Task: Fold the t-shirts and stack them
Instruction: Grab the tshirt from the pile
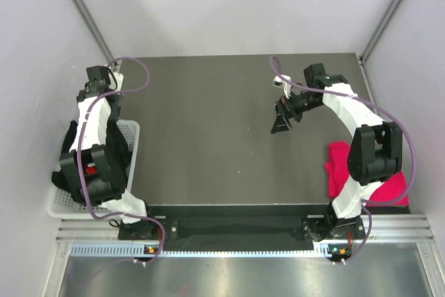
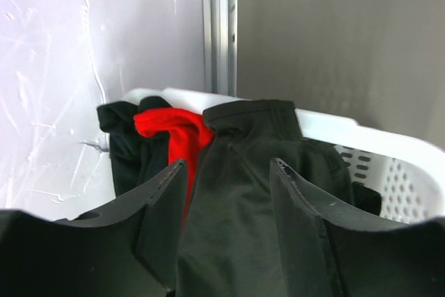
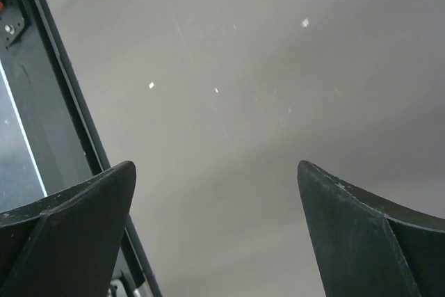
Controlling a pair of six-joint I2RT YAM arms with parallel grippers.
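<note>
Black tee: over basket rim, left gripper closing on it, likely for lifting out.
Pink tee: well apart from basket, likely set aside.
Right gripper: wide, empty, far from basket — likely waiting.

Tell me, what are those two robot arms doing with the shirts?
They're sorting out t-shirts to fold. The left arm reaches into the white basket, and its jaws seem to be closing on a black t-shirt, with a red t-shirt bunched beside it. The right arm hangs over the table, jaws wide open, holding nothing. A pink t-shirt lies at the table's near right edge, partly hidden. No stack shows yet.
</note>
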